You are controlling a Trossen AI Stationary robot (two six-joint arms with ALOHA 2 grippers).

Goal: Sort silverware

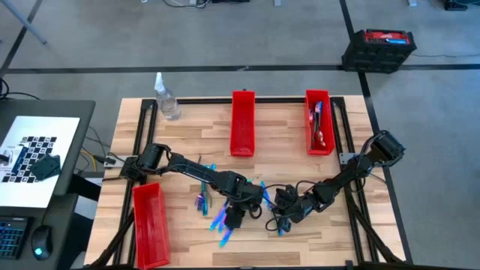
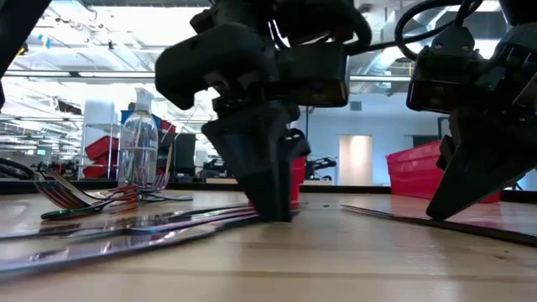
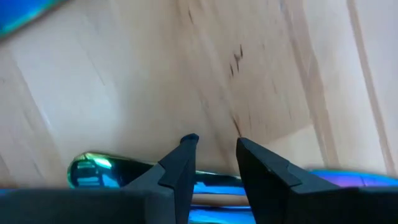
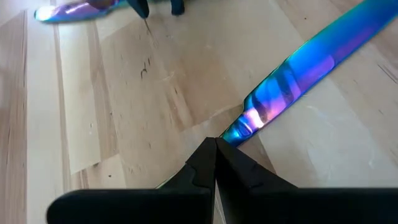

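Note:
Iridescent silverware lies scattered on the wooden table [image 1: 180,135]. My left gripper [image 3: 214,146] points down at the table's near middle with a narrow gap between its fingers. A blue-teal piece [image 3: 93,171] lies flat on the wood just behind the fingertips. My right gripper [image 4: 215,142], just to the right [image 1: 283,214], is shut, tips down on the wood partway along a blue knife [image 4: 298,74]. Forks [image 2: 84,197] lie in a small pile to the left. My left gripper's fingertips [image 3: 186,146] are down at the wood beside the blue-teal piece; I cannot tell whether they touch it. My right gripper's shut fingertips [image 4: 208,152] meet the knife's narrow neck [image 4: 239,130], slanting down from above. The knife lies flat on the table. Whether they pinch it or only press beside it, I cannot tell.
Three long red bins stand on the table: far middle [image 1: 242,124], far right [image 1: 319,124] with silverware inside, and near left [image 1: 150,225]. A clear spray bottle [image 1: 166,97] is at the far left. More silverware [image 1: 221,221] lies near the front edge.

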